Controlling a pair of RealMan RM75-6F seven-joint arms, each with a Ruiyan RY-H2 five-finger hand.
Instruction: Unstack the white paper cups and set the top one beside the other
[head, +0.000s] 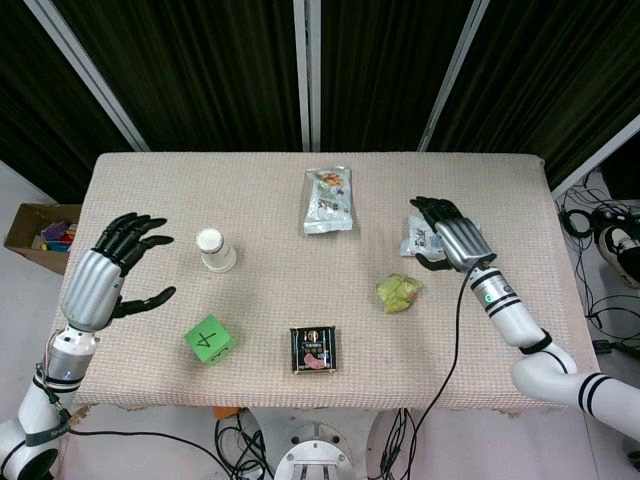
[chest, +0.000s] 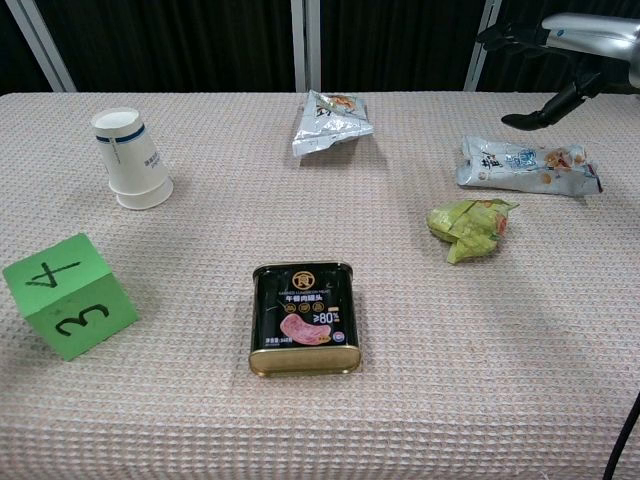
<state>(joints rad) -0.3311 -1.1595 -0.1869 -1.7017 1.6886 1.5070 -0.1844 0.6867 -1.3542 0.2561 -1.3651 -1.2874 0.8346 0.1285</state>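
The white paper cups (head: 215, 250) stand upside down as one stack on the left part of the table; the chest view shows the cups (chest: 132, 158) with a blue band near the top. My left hand (head: 112, 265) hovers to the left of the stack, fingers spread, holding nothing, a gap between it and the cups. My right hand (head: 447, 234) is over on the right side above a white snack packet (head: 417, 240), fingers apart and empty. In the chest view only the right hand (chest: 560, 60) shows, at the top right.
A green cube (head: 209, 340) marked 4 lies in front of the cups. A black tin (head: 312, 350) sits at front centre, a silver snack bag (head: 329, 200) at the back centre, a crumpled green wrapper (head: 399, 292) by the right hand. The table cloth (head: 270, 290) is beige.
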